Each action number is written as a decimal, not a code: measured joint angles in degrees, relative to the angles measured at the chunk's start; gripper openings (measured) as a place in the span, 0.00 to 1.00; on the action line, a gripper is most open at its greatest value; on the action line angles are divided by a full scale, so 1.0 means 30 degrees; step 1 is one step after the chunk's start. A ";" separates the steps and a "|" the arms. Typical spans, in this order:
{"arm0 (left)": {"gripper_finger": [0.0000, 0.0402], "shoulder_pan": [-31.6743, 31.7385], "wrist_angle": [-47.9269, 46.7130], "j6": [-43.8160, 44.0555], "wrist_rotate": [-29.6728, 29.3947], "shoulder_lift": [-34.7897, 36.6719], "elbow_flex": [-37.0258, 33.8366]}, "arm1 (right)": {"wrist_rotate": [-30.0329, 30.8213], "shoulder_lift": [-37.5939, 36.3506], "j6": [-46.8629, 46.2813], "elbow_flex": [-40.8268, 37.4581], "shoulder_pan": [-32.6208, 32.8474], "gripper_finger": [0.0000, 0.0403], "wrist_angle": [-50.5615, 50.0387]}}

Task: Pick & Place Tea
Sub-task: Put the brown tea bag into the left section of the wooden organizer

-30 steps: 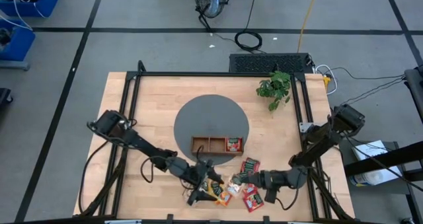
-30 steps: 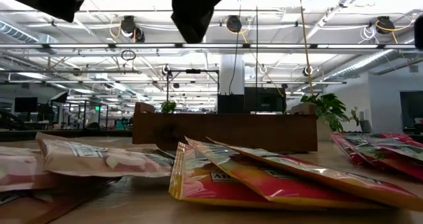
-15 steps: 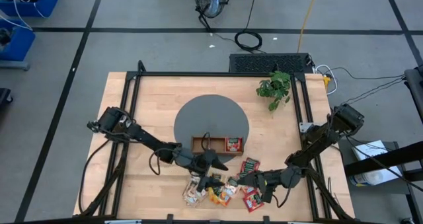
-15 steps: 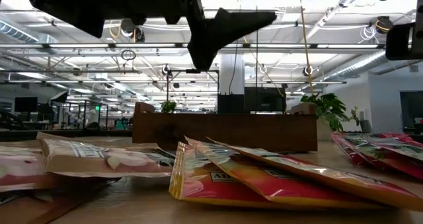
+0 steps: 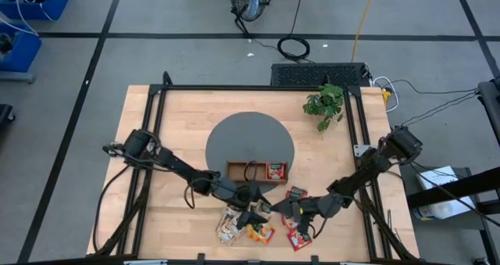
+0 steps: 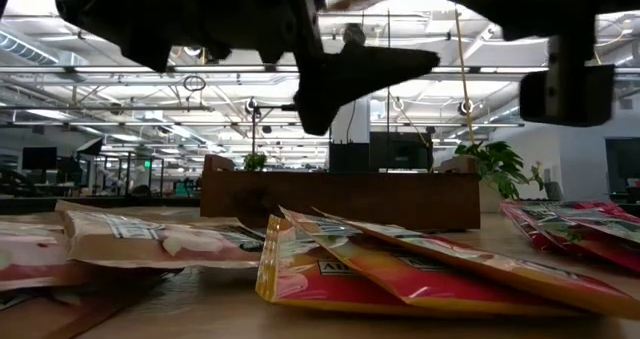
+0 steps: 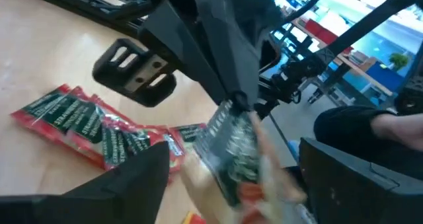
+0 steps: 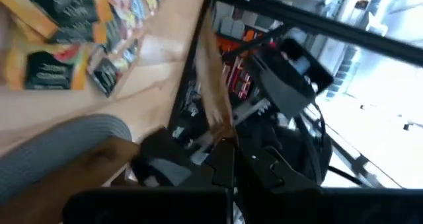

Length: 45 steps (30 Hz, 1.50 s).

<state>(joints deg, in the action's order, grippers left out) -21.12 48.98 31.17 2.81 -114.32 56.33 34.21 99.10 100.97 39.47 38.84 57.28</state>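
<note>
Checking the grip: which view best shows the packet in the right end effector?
The left wrist view: the packet faces that camera, pinched by the right end effector. The right wrist view shows it edge-on; the high view, tiny; the low view, barely.

Tea packets [image 6: 400,264]: glossy foil-like wrap. Table [image 5: 180,124]: pale wood, smooth. Tray [image 5: 244,171]: brown wood. Round mat [image 5: 250,140]: matt grey.

A grey tiled floor [image 5: 70,69] surrounds the wooden table [image 5: 180,116]. Beyond it, the low view shows an open ceiling with pipes and strip lights [image 6: 120,71], what may be desks farther back, and a potted plant [image 6: 497,166].
</note>
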 joint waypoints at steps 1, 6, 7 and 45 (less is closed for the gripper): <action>0.77 0.0041 -0.0216 -0.0164 0.0040 0.0023 -0.0028 | -0.0004 0.0153 0.0014 0.0071 -0.0060 0.00 0.0000; 0.53 0.0196 -0.0735 -0.0567 0.0594 0.0066 0.0001 | 0.0045 0.0407 -0.0323 0.0103 -0.0060 0.00 -0.0223; 0.47 0.0196 -0.0769 -0.0722 0.0687 0.0066 0.0001 | 0.0095 0.0388 -0.0575 0.0108 -0.0047 0.00 -0.0228; 0.01 0.0170 -0.1484 -0.6864 -0.1485 0.0226 0.0001 | 0.6517 -0.3613 -1.8167 -0.0285 0.2560 0.21 0.5437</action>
<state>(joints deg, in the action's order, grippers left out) -20.61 44.53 10.57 -1.65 -113.65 56.34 53.76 88.27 46.47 38.61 46.52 73.59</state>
